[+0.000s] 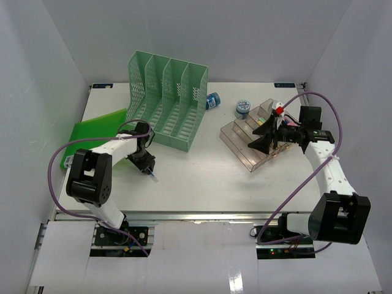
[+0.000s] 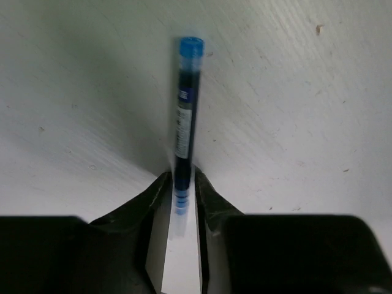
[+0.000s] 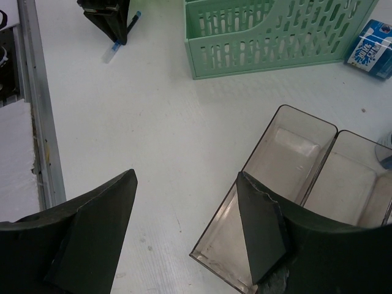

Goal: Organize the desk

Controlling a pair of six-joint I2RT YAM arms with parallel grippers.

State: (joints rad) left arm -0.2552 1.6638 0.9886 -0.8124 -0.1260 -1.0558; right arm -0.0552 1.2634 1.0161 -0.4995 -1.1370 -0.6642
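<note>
My left pincer [image 2: 182,177] is drawn narrow on a blue pen [image 2: 185,104], clamping its near end while the blue-capped end points away over the white tabletop [image 1: 202,184] — the broad surface spreading beneath both my arms, walled in white. My right pincer [image 3: 187,176] stands wide and holds nothing, one finger over bare tabletop, the other above the front compartment of the clear tiered tray [image 3: 294,147]. A green mesh file rack [image 1: 168,104] stands behind — a small blue tub [image 1: 212,100] just beside it.

blue pen [image 1: 154,177] in left pincer [image 1: 149,170]
</note>
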